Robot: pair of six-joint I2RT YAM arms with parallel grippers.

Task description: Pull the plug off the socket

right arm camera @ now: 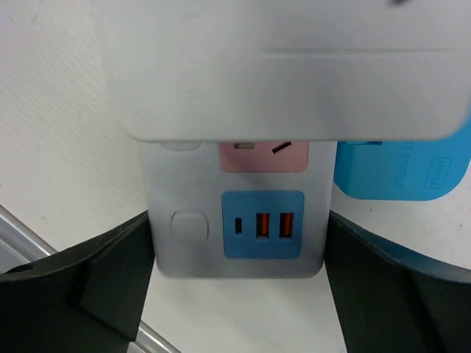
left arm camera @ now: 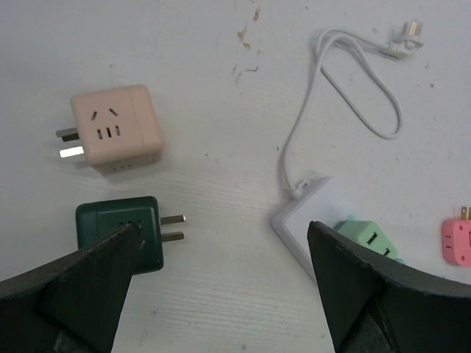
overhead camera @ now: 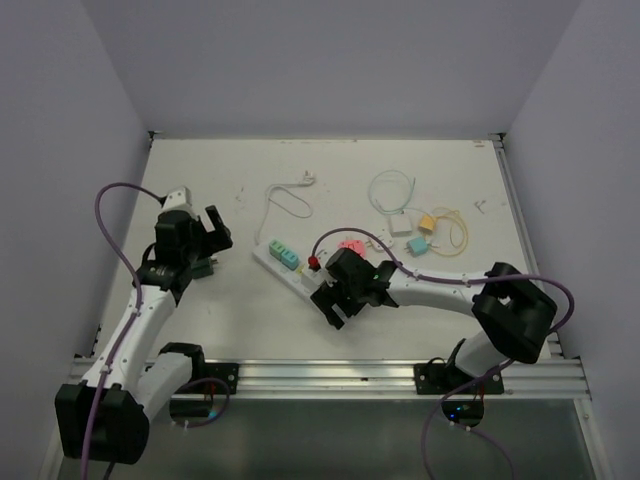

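Jaws of the right gripper (right arm camera: 235, 220) flank the socket's (right arm camera: 184, 257) end, low in the wrist frame, hugging both sides; whether they pinch it I cannot tell. Above them a blurred white plug (right arm camera: 287, 66) fills the top. Left gripper (left arm camera: 222, 229) gapes empty. Best to hold the socket down, then draw the plug straight out.

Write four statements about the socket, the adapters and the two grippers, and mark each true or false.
1. The left gripper is open and holds nothing. True.
2. The dark green cube adapter is plugged into the socket. False: it lies loose on the table, prongs bare, apart from the socket.
3. The right gripper straddles the socket's end with the blue USB panel. True.
4. The socket's own cord plug is in a wall outlet. False: it lies loose on the table.
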